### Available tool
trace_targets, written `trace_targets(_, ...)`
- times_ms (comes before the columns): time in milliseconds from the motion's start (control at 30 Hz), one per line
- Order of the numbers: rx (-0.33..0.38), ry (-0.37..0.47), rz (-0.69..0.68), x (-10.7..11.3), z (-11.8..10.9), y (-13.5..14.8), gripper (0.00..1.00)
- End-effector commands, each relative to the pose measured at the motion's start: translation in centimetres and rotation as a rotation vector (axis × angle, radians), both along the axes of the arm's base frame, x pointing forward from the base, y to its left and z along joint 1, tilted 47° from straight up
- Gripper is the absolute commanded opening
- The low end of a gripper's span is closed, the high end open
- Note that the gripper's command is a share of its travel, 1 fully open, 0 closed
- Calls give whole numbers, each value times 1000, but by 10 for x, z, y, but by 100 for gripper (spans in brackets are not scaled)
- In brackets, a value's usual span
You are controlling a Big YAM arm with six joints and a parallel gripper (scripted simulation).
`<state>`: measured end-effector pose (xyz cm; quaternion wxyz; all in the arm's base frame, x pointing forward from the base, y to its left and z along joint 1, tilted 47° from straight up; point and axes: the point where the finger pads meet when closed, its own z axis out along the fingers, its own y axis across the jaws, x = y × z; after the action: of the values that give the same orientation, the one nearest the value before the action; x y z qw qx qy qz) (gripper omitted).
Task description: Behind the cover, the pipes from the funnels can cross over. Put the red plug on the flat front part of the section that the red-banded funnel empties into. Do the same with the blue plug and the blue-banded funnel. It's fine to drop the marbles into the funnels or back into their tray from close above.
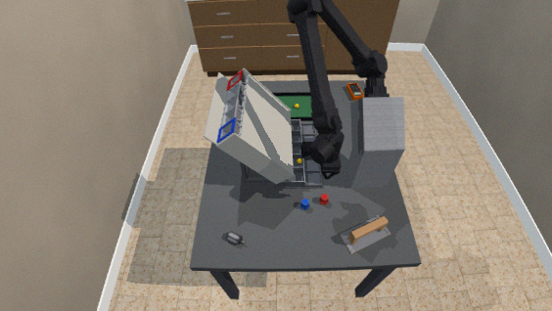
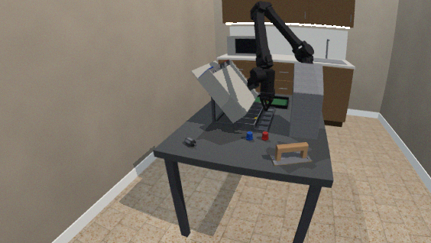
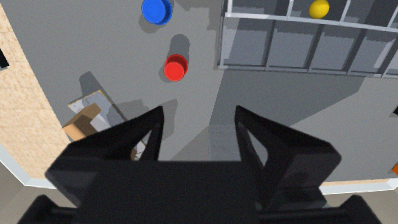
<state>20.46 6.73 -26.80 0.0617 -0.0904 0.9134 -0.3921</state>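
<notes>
The red plug and the blue plug stand side by side on the table, in front of the row of sections. A yellow marble lies in one section near the front end. The slanted cover carries the red-banded funnel and the blue-banded funnel. My gripper is open and empty, well above the table beside the sections, pointing down. In the wrist view the fingers frame bare table, with the red plug, the blue plug and the marble ahead.
A green tray with one yellow marble lies behind the sections. A tall grey block stands to the right, an orange device behind it. A wooden-handled tool and a small dark object lie near the front.
</notes>
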Motion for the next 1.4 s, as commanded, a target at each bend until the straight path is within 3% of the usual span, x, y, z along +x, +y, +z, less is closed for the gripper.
trace_targets(0, -1, -15, -14, 0, -16, 14, 63)
trace_targets(433, -7, 10, -41, -7, -44, 18, 63)
trace_targets(500, 15, -8, -42, 1, -39, 28, 63)
trace_targets(1367, 12, -4, -40, 0, -40, 27, 63)
